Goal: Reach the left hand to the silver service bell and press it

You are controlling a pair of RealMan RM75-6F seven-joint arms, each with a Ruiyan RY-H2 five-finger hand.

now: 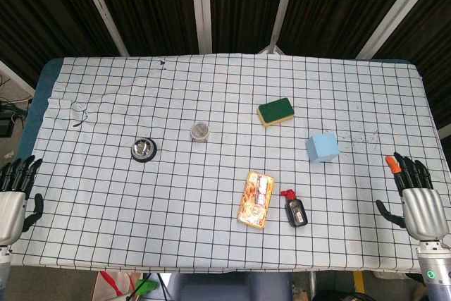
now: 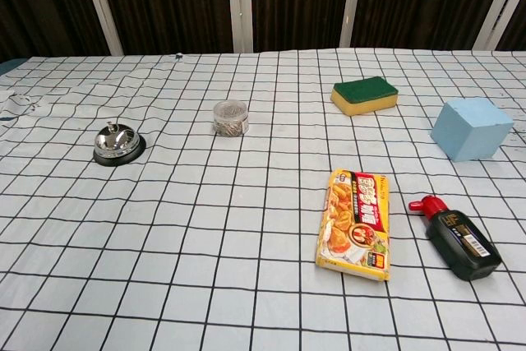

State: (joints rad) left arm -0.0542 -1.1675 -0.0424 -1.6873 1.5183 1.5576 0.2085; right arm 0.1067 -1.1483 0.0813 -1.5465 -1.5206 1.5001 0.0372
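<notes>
Silver service bell (image 1: 144, 149) untouched, left robot hand (image 1: 14, 199) and right robot hand (image 1: 416, 199) spread, empty

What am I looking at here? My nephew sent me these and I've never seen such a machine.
It is a two-armed robot at a table, photographed by its own cameras: the head view looks down from above, the chest view looks across from lower down.

In the head view, the left robot hand and the right robot hand sit at the table's near corners, fingers apart, holding nothing.

On the checked cloth lie a silver service bell, a small clear jar, a green and yellow sponge, a light blue block, a food packet and a small black bottle with a red cap.
</notes>
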